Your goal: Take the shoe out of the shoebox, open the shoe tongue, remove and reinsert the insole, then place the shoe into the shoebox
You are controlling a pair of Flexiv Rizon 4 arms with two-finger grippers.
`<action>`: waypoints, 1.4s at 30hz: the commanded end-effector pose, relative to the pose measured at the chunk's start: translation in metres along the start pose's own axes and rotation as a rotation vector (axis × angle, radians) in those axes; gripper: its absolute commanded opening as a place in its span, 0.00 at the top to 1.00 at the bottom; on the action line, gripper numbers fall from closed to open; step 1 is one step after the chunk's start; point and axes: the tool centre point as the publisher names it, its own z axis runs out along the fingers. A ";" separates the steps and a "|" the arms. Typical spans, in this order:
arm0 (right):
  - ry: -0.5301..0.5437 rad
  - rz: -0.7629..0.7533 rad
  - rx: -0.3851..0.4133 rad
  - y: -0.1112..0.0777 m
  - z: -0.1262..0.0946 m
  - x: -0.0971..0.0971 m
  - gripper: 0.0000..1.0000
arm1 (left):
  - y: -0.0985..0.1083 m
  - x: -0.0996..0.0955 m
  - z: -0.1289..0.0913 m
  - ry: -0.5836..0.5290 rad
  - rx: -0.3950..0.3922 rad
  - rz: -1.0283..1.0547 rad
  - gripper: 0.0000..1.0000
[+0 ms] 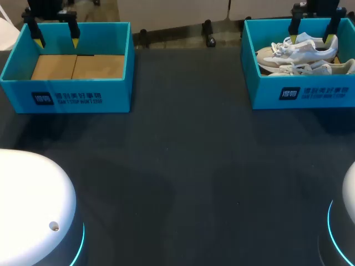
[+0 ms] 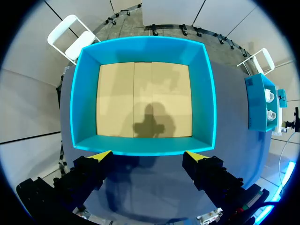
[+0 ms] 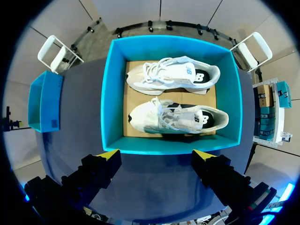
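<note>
Dark table [image 1: 183, 166]: its surface runs unbroken between the two boxes and down to 6 o'clock. The left shoebox [image 1: 83, 100], teal, sits at 10 o'clock with its cardboard floor showing wall to wall. The right shoebox [image 1: 310, 94], also teal, is at 2 o'clock, well apart from the first, and its right wall meets the edge of the head view. My left gripper [image 1: 56, 41] hangs over the left shoebox, fingers pointing down, spread wide and holding nothing. My right gripper [image 1: 312, 43] hangs the same way over the right shoebox, fingers apart and above the shoes, touching neither. Far shoe [image 3: 173, 75] and near shoe [image 3: 178, 117], both white, stand on their soles in the box, side by side, toes toward 9 o'clock.
</note>
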 end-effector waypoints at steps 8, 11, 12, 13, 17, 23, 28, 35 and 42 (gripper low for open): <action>0.000 0.000 0.001 0.000 0.000 0.000 0.00 | 0.000 0.000 0.000 0.000 0.000 0.000 0.00; 0.000 0.000 0.001 0.000 0.000 0.000 0.00 | 0.000 0.000 0.000 0.000 0.000 0.000 0.00; 0.000 0.000 0.001 0.000 0.000 0.000 0.00 | 0.000 0.000 0.000 0.000 0.000 0.000 0.00; 0.000 0.000 0.001 0.000 0.000 0.000 0.00 | 0.000 0.000 0.000 0.000 0.000 0.000 0.00; 0.000 0.000 0.001 0.000 0.000 0.000 0.00 | 0.000 0.000 0.000 0.000 0.000 0.000 0.00; -0.016 0.060 -0.031 0.003 0.001 -0.032 0.00 | 0.000 0.000 0.000 0.000 0.000 0.000 0.00; -0.040 0.075 -0.045 0.007 0.004 -0.060 0.00 | 0.000 0.000 0.000 0.000 0.000 0.000 0.00; -0.056 0.070 -0.047 0.014 0.018 -0.087 0.00 | 0.000 0.000 0.000 0.000 0.000 0.000 0.00; -0.078 0.085 -0.050 0.019 0.041 -0.115 0.00 | 0.000 0.000 0.000 0.000 0.000 0.000 0.00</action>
